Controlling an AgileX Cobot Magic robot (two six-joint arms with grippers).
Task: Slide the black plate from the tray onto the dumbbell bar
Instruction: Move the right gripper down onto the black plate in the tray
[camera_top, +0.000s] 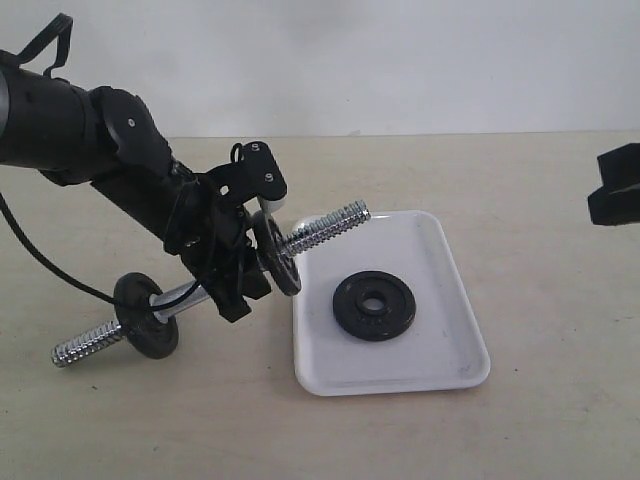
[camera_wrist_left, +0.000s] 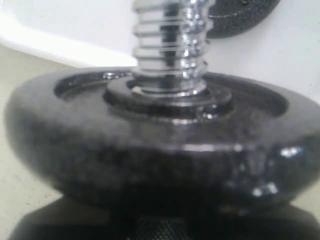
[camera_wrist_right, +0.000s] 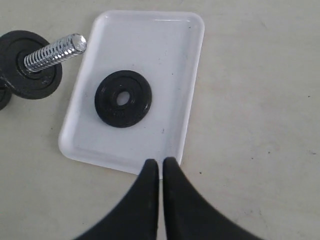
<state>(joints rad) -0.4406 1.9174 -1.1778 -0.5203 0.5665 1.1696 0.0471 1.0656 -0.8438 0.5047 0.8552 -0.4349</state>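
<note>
Black plate (camera_top: 374, 305): you'll find it lying flat near the middle of the tray (camera_top: 462, 345), with nothing gripping it.
Dumbbell bar (camera_top: 325, 228): it sits tilted, with one threaded end raised over the tray's left edge and the other end low by the table (camera_top: 540, 420). It carries two discs, one (camera_top: 277, 255) near the tray and one (camera_top: 147, 315) farther out.
Left gripper (camera_top: 232, 275): your fingers are clamped on the bar between the two discs.
Right gripper (camera_wrist_right: 160, 166): your fingers are pressed together and hold nothing. The gripper hovers over the table beside the tray, well apart from the plate.
</note>
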